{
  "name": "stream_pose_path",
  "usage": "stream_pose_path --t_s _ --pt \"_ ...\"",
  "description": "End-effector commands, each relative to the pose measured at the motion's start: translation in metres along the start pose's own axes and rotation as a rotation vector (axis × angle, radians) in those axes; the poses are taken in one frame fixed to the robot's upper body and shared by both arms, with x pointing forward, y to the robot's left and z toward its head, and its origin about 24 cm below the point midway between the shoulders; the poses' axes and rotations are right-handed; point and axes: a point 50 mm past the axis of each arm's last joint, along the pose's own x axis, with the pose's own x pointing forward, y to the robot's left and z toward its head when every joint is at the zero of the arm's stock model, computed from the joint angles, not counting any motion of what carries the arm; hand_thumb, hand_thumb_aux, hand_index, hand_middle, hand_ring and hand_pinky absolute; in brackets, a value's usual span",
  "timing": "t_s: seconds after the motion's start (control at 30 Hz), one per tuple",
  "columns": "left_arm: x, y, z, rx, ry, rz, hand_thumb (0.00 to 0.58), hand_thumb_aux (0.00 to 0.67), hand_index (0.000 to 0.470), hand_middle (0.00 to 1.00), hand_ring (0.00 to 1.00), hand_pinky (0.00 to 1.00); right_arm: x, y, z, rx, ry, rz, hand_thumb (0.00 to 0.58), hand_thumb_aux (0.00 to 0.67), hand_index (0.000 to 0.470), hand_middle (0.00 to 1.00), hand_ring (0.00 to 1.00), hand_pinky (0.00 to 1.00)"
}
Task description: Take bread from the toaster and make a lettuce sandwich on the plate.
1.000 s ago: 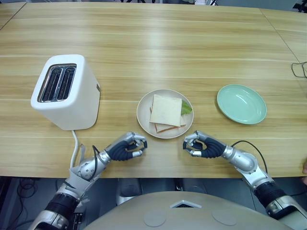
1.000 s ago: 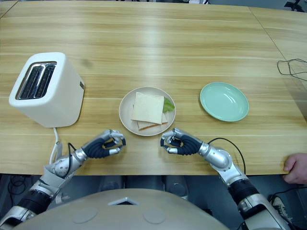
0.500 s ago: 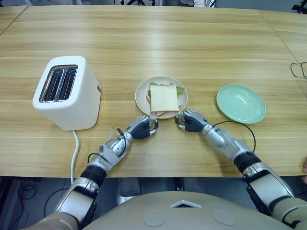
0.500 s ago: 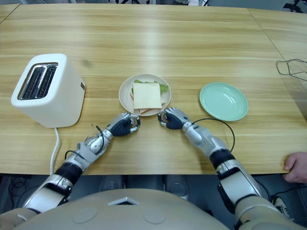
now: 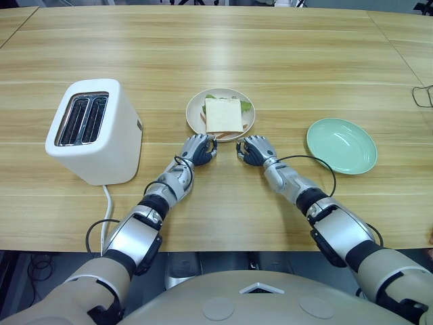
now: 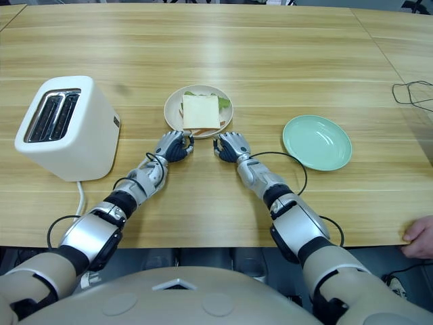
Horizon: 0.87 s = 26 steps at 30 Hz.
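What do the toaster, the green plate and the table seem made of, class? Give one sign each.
Toaster: likely plastic shell, matt white, smooth rounded corners. Green plate: glazed ceramic or melamine; soft sheen. Table: wood or veneer, satin; grain lines and plank seams.

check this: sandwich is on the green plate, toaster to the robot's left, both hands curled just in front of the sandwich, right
Wrong plate: the left eye view shows the sandwich on the cream plate; the green plate lies apart on the right. The toaster is on the robot's left, and the left hand and right hand are curled before the sandwich.
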Motion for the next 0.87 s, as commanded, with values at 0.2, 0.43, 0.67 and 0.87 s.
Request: stream_pose_path --t_s 0.2,0.43,0.67,0.87 --pt "-0.021 0.012 0.016 -0.311 -0.213 0.173 0.0 0.0 0.0 0.0 0.0 0.0 -0.013 -0.014 0.0 0.316 -0.099 -0.128 0.0 0.0 0.0 0.0 0.0 0.0" --pt "-0.039 0.098 0.03 -0.711 -0.472 0.589 0.0 0.0 0.0 0.0 0.0 0.0 -0.041 -0.111 -0.009 0.668 -0.315 -0.778 0.0 0.0 0.0 0.0 0.0 0.0" --pt "-0.035 0.119 0.024 -0.741 -0.452 0.669 0.0 0.0 0.0 0.0 0.0 0.0 -0.046 -0.123 -0.03 0.662 -0.189 -0.889 0.0 0.0 0.0 0.0 0.0 0.0" --pt "-0.024 0.124 0.027 -0.738 -0.442 0.702 0.0 0.0 0.0 0.0 0.0 0.0 -0.039 -0.117 -0.028 0.66 -0.157 -0.869 0.0 0.0 0.0 0.0 0.0 0.0"
